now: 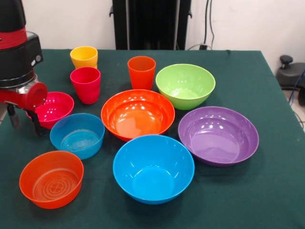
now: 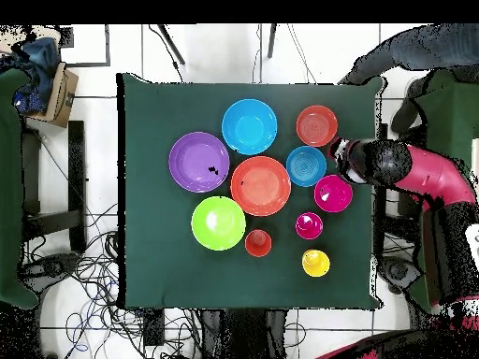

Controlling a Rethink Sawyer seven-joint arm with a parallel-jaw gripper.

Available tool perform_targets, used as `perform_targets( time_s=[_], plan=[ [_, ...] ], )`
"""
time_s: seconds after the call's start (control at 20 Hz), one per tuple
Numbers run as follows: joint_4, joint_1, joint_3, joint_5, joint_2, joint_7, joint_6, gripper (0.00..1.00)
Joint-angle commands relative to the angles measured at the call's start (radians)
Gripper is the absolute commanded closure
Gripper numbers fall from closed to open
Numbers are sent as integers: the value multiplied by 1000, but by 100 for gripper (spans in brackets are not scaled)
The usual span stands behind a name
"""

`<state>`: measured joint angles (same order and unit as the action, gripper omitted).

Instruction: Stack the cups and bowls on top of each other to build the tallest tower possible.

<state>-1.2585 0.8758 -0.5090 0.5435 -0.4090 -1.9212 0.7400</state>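
Note:
All cups and bowls stand apart on the green table; no tower shows. The large bowls are orange (image 1: 137,113) (image 2: 260,185), lime green (image 1: 185,86) (image 2: 218,222), purple (image 1: 218,135) (image 2: 198,162) and blue (image 1: 153,168) (image 2: 249,126). The small bowls are magenta (image 1: 53,109) (image 2: 333,193), translucent blue (image 1: 77,135) (image 2: 306,165) and translucent orange (image 1: 51,179) (image 2: 317,125). The cups are yellow (image 1: 84,57) (image 2: 315,263), red-pink (image 1: 86,84) (image 2: 309,225) and orange (image 1: 141,72) (image 2: 258,243). My gripper (image 1: 22,120) (image 2: 346,161) is open and empty, low at the magenta bowl's outer rim.
The table's edge (image 1: 5,143) runs close beside the gripper in the front view. A black chair (image 1: 290,76) stands off the table's far corner. In the overhead view a cardboard box (image 2: 58,93) and cables (image 2: 84,271) lie on the floor.

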Motion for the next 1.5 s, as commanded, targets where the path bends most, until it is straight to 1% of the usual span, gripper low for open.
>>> perform_targets(
  time_s=[0.05, 0.85, 1.5],
  plan=[
    [-59, -69, 40, 8, -23, -7, -2, 0],
    [-63, -90, 44, -9, -30, -17, -3, 0],
    [-86, -89, 38, -30, -62, -20, 9, 0]
  ],
)
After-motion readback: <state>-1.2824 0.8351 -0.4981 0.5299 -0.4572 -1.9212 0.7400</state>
